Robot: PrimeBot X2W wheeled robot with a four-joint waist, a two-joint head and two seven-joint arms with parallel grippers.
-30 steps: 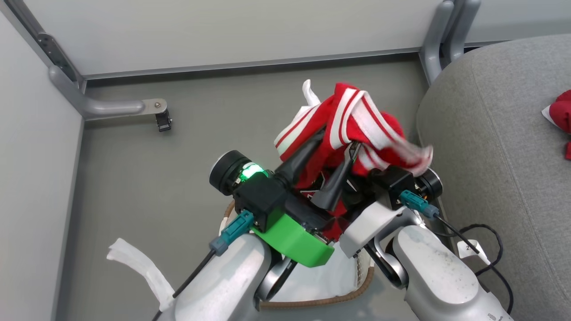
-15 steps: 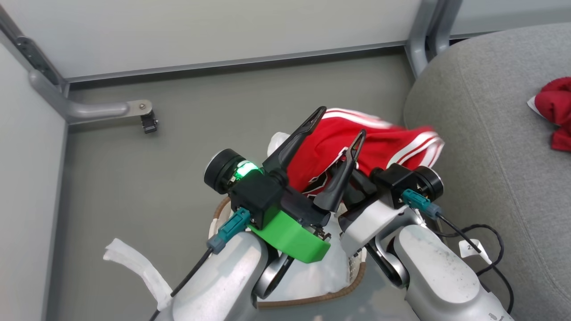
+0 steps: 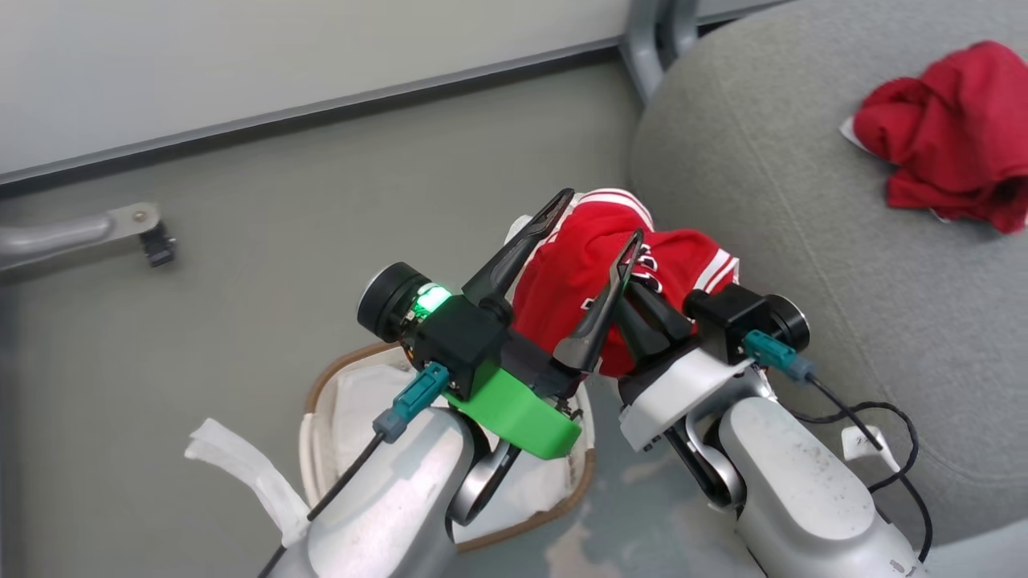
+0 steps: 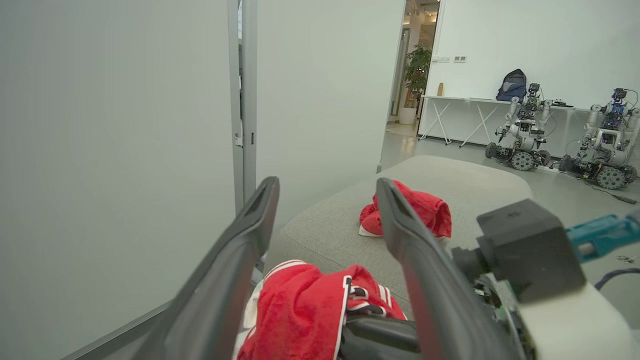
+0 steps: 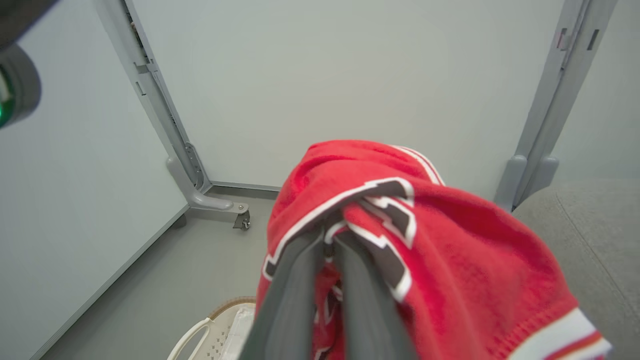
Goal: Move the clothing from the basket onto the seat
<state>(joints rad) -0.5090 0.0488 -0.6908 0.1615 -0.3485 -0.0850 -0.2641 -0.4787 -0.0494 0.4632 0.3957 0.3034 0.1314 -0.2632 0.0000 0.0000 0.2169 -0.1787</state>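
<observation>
My right gripper [image 5: 332, 239] is shut on a red garment with white stripes [image 5: 450, 260], which drapes over its fingers. In the head view that garment [image 3: 574, 277] hangs bunched above the floor between the basket [image 3: 317, 401] and the grey seat [image 3: 803, 257], with my right gripper [image 3: 642, 309] reaching into it. My left gripper [image 3: 602, 217] stands open just over the cloth, its fingers astride it and not gripping. The left wrist view shows the open left gripper [image 4: 327, 192] above the garment [image 4: 300, 310]. A second red garment [image 3: 948, 152] lies crumpled on the seat.
The white basket with its liner sits on the floor under my left forearm. A pale partition wall [image 3: 241, 56] runs behind, with a metal foot and caster [image 3: 152, 241] at the left. A black cable [image 3: 875, 417] loops beside the seat. Other robots [image 4: 525, 145] stand far across the room.
My left gripper has opened and let go of the red garment, which has dropped from a spread hold into a bunch on the right gripper. The head camera has turned towards the seat.
</observation>
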